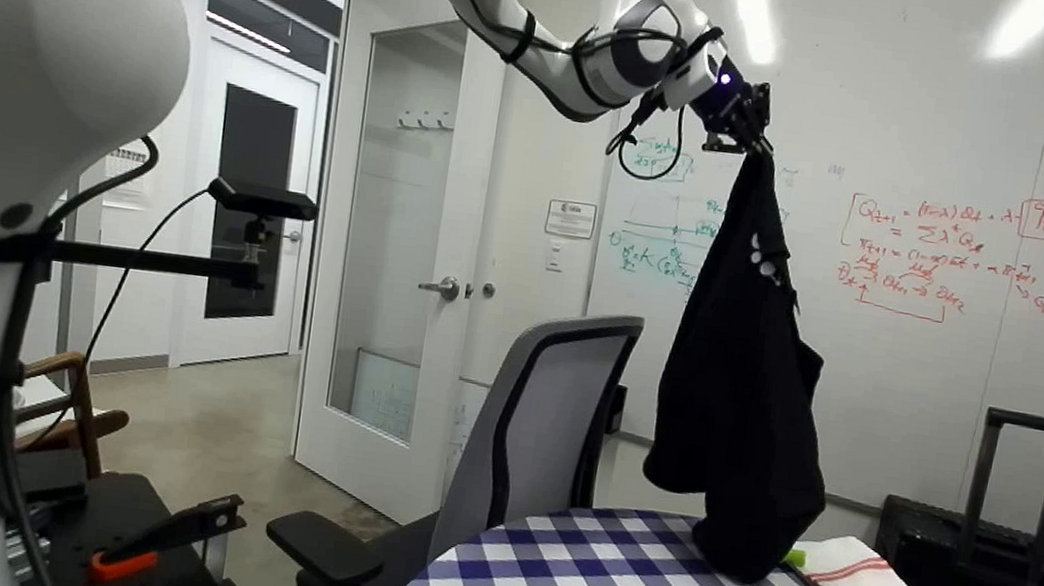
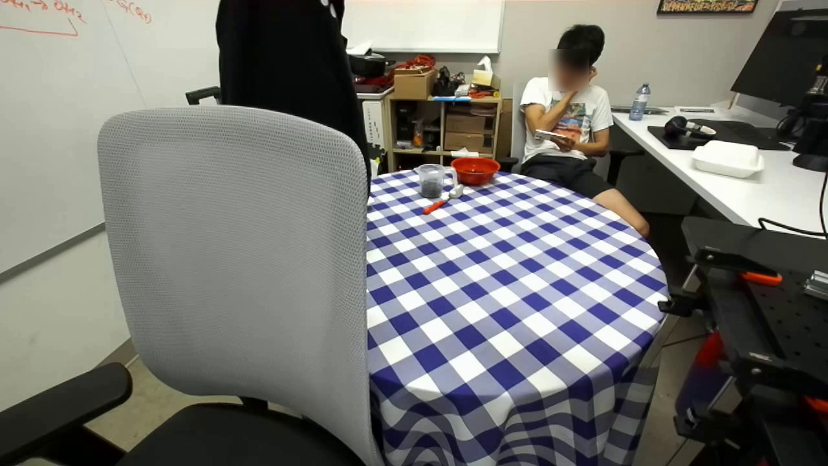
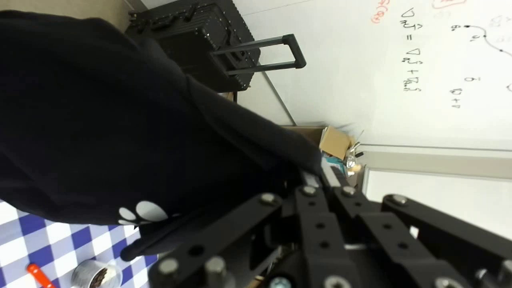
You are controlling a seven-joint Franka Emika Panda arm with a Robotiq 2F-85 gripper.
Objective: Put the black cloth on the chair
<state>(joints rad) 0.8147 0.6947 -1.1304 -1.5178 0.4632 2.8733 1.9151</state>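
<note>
Grasp and lift appear complete: the black cloth (image 1: 740, 382) hangs from the pincer (image 1: 761, 147), which is clamped on its upper end, near the mesh-backed office chair (image 2: 233, 246). Placement on the chair and release remain.

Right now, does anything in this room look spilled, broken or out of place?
Nothing visible looks spilled or broken. Only the black cloth seems odd, dangling in folds from the gripper rather than lying on the chair.
</note>
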